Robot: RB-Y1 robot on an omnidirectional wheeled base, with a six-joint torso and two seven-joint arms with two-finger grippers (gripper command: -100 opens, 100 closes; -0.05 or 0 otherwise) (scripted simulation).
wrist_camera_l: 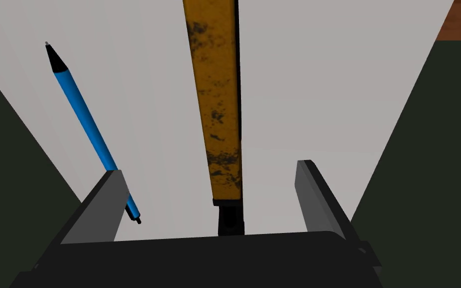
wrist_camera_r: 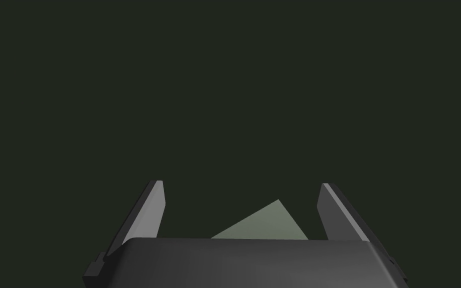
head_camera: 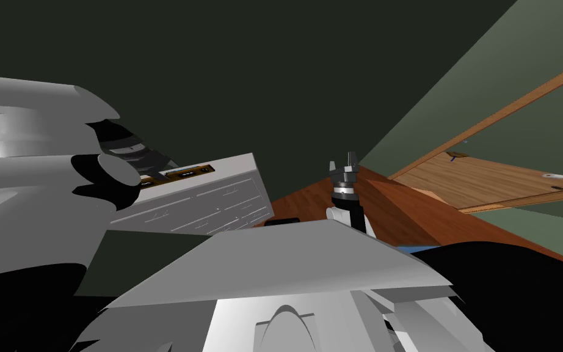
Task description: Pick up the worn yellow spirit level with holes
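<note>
Worn yellow spirit level [wrist_camera_l: 217,100] lies flat on top of light grey drawer cabinet [wrist_camera_l: 324,100]. Near end sits between left gripper [wrist_camera_l: 209,167] fingers, spread wide, holding nothing. Blue pen with black tip [wrist_camera_l: 87,125] lies between level and top's side edge, crowding one finger. Right gripper [head_camera: 347,164] raised well apart, fingers spread, empty.

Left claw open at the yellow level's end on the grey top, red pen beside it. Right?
Not red: the pen is blue, per the left wrist view. The left claw is open at the end of the yellow level on the grey top.
</note>
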